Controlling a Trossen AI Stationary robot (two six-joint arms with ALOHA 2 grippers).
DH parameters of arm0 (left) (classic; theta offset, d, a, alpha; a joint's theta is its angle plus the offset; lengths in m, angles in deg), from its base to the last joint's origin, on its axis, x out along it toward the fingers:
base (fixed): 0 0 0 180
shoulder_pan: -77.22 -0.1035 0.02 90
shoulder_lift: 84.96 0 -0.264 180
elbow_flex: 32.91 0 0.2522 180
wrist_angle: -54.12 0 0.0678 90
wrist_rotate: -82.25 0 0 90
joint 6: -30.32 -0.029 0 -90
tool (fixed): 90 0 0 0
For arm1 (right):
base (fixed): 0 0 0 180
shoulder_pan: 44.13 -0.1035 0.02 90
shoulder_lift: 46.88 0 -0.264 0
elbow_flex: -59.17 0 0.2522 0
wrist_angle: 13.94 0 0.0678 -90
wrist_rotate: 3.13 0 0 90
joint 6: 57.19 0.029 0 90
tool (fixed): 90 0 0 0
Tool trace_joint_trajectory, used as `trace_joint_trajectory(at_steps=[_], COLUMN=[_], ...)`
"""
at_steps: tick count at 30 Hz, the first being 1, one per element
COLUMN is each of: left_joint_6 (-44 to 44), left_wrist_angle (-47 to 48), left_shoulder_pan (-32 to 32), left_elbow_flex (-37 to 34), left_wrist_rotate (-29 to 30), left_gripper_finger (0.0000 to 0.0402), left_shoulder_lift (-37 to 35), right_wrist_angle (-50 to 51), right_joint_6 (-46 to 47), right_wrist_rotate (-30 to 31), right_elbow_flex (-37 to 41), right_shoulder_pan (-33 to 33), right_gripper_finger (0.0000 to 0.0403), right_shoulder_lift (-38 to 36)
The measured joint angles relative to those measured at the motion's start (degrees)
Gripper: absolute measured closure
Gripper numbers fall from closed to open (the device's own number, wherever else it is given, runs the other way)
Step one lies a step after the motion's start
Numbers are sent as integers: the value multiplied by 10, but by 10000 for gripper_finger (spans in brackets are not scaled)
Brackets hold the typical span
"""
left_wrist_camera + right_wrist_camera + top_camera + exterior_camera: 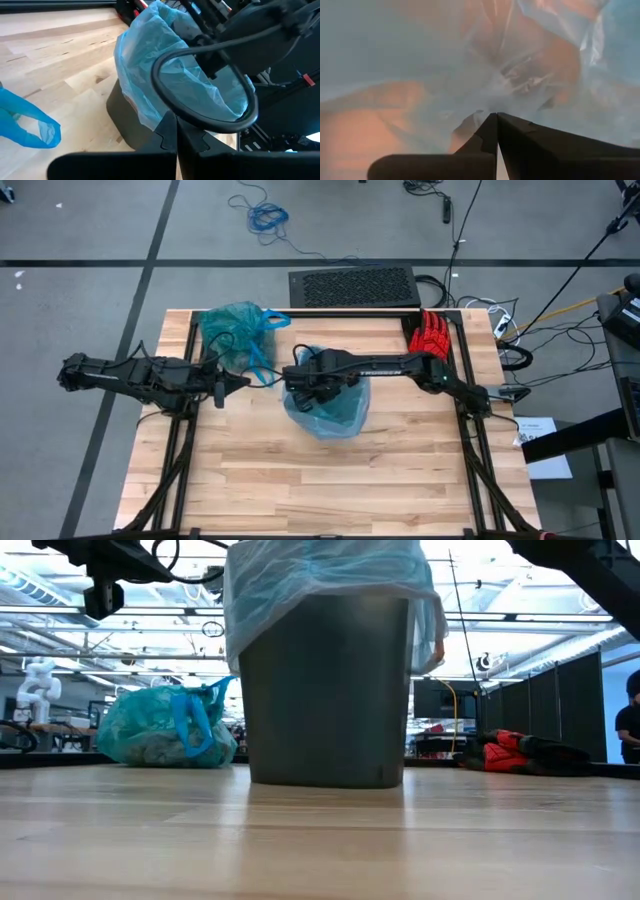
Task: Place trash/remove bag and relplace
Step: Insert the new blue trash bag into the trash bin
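Note:
The teal-green bag [233,330] [165,728] sits on its bottom at the table's far left. Its blue handle loops [265,320] lie loose. The trash does not show plainly. A dark bin [325,690] stands mid-table, with a paler sky-blue bag [338,415] [145,75] folded over its rim. My right gripper [305,387] [496,116] points straight down into that liner, shut. My left gripper [243,381] [176,120] hovers shut between the teal bag and the bin, holding nothing. My right gripper's shut fingers [520,135] reach from above into the sky-blue bag's hollow [485,85] inside the bin. Whether their tips touch the plastic, I cannot tell.
A red glove [432,335] [500,752] lies at the far right corner. A black grille box [352,285] stands just past the far edge. One blue handle loop [35,127] lies on the wood near my left gripper. Bare wood stretches along the near half [330,490].

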Motion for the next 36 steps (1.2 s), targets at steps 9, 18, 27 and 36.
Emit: trace_joint_trajectory(at_steps=[9,18,27,36], left_joint_6=[-9,-11,-10,-10], left_wrist_angle=[0,0,0,0], left_shoulder_pan=[0,0,0,0], left_elbow_flex=[0,0,0,0], left_wrist_rotate=[0,1,2,2], left_gripper_finger=[402,402,402,402], left_shoulder_lift=[0,0,0,0], right_wrist_angle=[-16,-89,-147,-157], right_joint_6=[-23,-41,-50,-55], right_wrist_rotate=[-4,-29,-44,-47], right_elbow_flex=[35,97,150,158], right_shoulder_pan=[1,4,8,9], right_gripper_finger=[403,403,403,403], right_shoulder_lift=[8,5,5,5])
